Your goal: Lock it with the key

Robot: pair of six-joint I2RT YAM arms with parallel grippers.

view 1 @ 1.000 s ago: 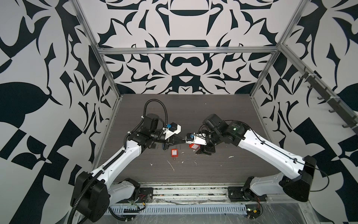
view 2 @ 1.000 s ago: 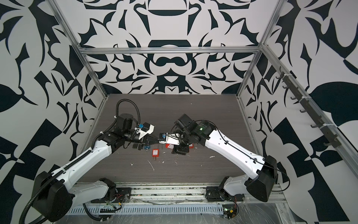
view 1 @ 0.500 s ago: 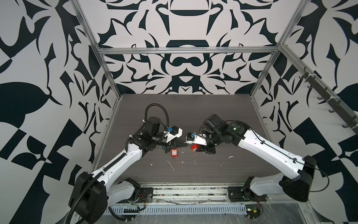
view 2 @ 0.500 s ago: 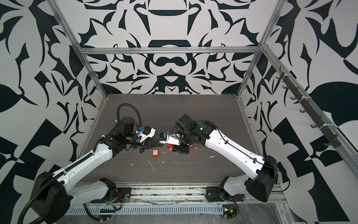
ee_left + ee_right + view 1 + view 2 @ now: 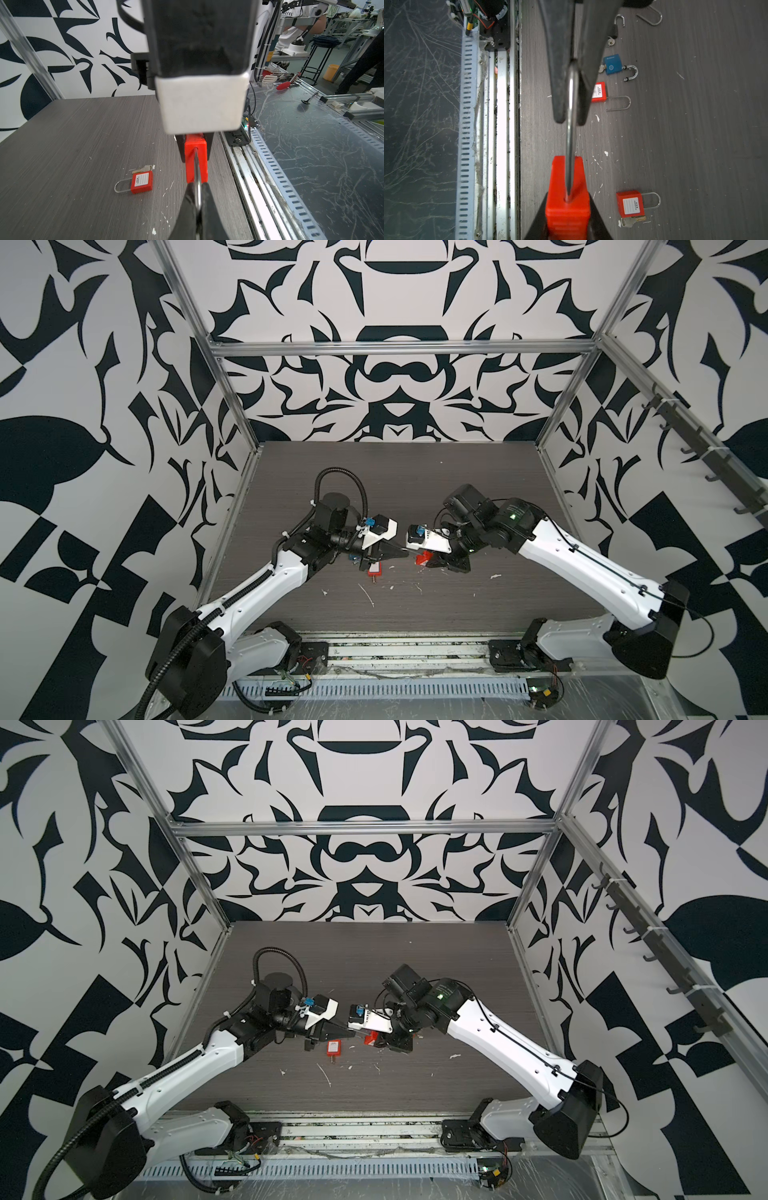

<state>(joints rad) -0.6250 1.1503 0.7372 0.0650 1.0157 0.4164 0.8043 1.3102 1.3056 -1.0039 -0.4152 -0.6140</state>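
The left hand [image 5: 197, 188] is pinched together on the steel shackle [image 5: 571, 128] of the red padlock [image 5: 560, 182]. The padlock's body is clamped in the right hand [image 5: 568, 196], above the counter [image 5: 72, 145]. Below both hands lies a second red padlock [image 5: 142, 182] with a key [image 5: 143, 169] at its base. The held lock's keyway end is hidden inside the right hand.

Both top views look down from high at the front over the whole dark tabletop [image 5: 415, 472] toward the back wall [image 5: 395, 398]. The wrist cameras look close along the left gripper [image 5: 197, 187] and right gripper [image 5: 568, 195], sharing one red padlock [image 5: 196, 158] from opposite ends.
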